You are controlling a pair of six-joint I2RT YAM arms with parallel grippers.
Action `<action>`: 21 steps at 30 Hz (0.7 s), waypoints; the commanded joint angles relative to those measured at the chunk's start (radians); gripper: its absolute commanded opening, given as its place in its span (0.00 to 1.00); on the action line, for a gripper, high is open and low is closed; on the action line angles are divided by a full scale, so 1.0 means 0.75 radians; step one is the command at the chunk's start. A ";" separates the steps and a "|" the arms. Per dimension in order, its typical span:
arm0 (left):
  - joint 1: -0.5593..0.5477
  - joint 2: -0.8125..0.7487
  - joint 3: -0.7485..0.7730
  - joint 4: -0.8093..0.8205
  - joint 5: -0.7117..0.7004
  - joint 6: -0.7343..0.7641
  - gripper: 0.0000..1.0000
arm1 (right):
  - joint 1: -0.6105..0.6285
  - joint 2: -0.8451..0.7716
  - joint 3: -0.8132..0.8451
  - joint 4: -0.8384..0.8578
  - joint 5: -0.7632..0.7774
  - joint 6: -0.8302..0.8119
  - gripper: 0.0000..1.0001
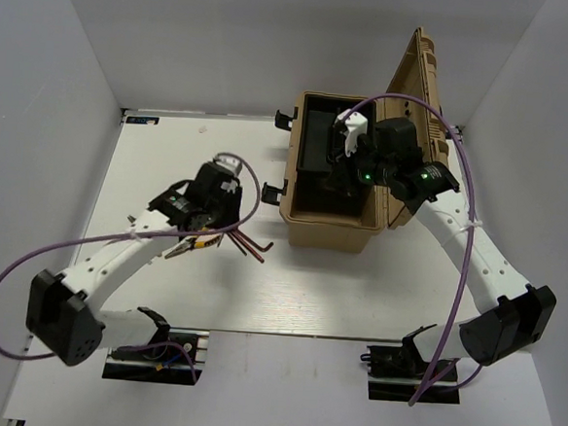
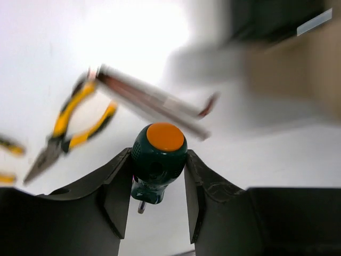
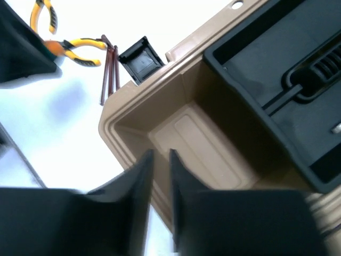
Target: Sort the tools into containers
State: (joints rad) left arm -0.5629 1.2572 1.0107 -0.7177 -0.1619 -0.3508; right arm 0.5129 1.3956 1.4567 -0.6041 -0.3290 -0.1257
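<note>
My left gripper [image 2: 159, 156] is shut on the short green-handled screwdriver [image 2: 159, 162], its orange cap facing the camera. The screwdriver hangs well above the white table. Behind it lie yellow-handled pliers [image 2: 69, 128] and several dark-red hex keys [image 2: 154, 101]. From above, the left gripper [image 1: 208, 227] sits by the pliers [image 1: 179, 250] and the hex keys [image 1: 248, 242], left of the tan toolbox [image 1: 326, 237]. My right gripper [image 3: 161, 156] hovers over the open toolbox. Its jaws stand a narrow gap apart with nothing between them.
The toolbox lid [image 1: 422, 76] stands open at the back right. A black tray [image 3: 277, 69] fills the far part of the box, and a black latch [image 3: 139, 60] sticks out of its side. A second pair of pliers [image 3: 42, 13] lies near the first [image 3: 80, 48].
</note>
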 commanded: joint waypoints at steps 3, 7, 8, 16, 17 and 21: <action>-0.021 -0.063 0.284 0.234 0.162 0.085 0.00 | -0.003 -0.039 0.005 0.020 0.091 -0.025 0.00; -0.021 0.101 0.419 0.519 0.342 0.102 0.00 | -0.003 -0.036 0.029 0.040 0.332 -0.023 0.00; -0.021 0.148 0.488 0.578 0.385 0.102 0.00 | -0.001 -0.038 0.034 0.063 0.513 -0.021 0.00; -0.021 0.669 0.881 1.045 0.637 -0.104 0.00 | -0.019 -0.096 -0.032 0.182 0.889 -0.039 0.00; -0.021 0.724 0.930 1.069 0.662 -0.131 0.00 | -0.019 -0.100 -0.040 0.188 0.891 -0.045 0.00; -0.021 0.986 1.168 1.098 0.695 -0.209 0.00 | -0.029 -0.120 -0.067 0.206 0.889 -0.051 0.00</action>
State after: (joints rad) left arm -0.5735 1.9667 1.7794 0.0051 0.2901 -0.4366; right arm 0.4973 1.3327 1.4193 -0.5140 0.2825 -0.1467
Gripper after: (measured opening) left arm 0.498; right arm 0.005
